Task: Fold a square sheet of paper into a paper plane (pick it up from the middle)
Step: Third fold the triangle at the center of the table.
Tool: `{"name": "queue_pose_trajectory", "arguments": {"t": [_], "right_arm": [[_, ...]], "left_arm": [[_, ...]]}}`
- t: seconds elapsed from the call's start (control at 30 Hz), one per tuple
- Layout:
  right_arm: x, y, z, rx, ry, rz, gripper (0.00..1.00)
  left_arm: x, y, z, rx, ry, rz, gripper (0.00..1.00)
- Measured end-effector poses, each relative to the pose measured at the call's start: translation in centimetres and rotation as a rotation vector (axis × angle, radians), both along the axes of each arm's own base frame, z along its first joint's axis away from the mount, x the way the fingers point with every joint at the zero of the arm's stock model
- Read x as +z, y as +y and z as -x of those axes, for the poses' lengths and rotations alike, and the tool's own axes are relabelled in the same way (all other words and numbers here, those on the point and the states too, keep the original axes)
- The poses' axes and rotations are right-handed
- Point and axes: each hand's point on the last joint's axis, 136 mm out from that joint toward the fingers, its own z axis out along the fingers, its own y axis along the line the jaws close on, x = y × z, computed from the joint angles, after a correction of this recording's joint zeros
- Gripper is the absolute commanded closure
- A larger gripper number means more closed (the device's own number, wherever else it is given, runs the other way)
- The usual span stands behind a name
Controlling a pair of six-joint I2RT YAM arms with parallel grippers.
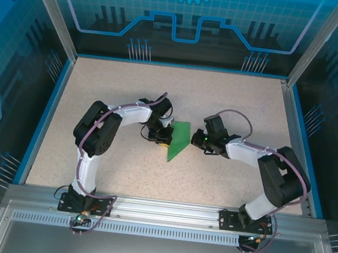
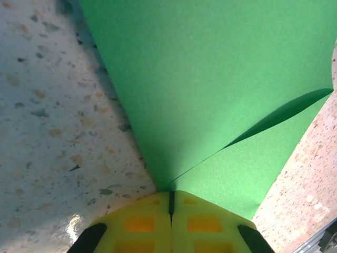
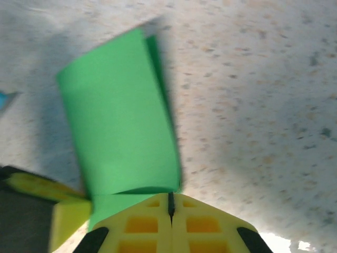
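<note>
Only the L claw is clamped on the green sheet [image 1: 179, 141], w/ the R one shut and empty beside it, approx mid-table [image 1: 120, 176].

L claw [image 2: 171, 194]: yellow pads are tight together, w/ the paper coming straight out from btwn the tips and fanning away ahead. A diagonal flap edge runs up and to the R from the pinch, lifted a bit at its far end.

R claw [image 3: 171, 196]: shut on nothing. The sheet lies beyond its tips and bows away up and to the L, top layer curled. A yellow finger [image 3: 68, 213] of the L claw sits just L of the R claw's tips, so the two are v. close.

Risks, my read:
- Tear. The thin paper is held at one point, by the L claw. If that arm pulls or twists hard, it prob rips at the pinch.
- Crooked crease. The flap ahead of the L claw isn't flat, so pressing down now could set a skewed fold and leave the final shape lopsided.
- Slip. The L claw's grip looks to be on a narrow bit of edge. A quick move may yank the sheet out of that claw.
- Clash. The tips nearly meet, and closing in more could knock fingers together and crumple what's btwn.
- Drag. From overhead I can't tell if the sheet's low corner touches the table. If it does, it may buckle.
</note>
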Motion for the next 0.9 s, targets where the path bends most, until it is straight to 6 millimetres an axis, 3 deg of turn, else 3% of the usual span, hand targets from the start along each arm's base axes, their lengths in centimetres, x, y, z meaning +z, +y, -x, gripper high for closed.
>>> {"name": "queue_pose_trajectory", "arguments": {"t": [0.2, 0.43, 0.6, 0.9], "right_arm": [[1.5, 4.7, 2.6, 0.110, -0.033, -0.058, 0.99], [-0.5, 8.8, 5.5, 0.186, 0.011, -0.089, 0.99], [-2.1, 9.1, 6.5, 0.188, 0.047, -0.081, 1.00], [-3.3, 9.1, 6.9, 0.179, 0.065, -0.082, 1.00]], "left_arm": [[0.0, 0.0, 0.0, 0.000, 0.001, 0.000, 0.94], [0.0, 0.0, 0.0, 0.000, 0.003, -0.001, 0.94], [0.0, 0.0, 0.0, 0.000, 0.004, -0.001, 0.94], [0.0, 0.0, 0.0, 0.000, 0.004, -0.002, 0.95]]}}
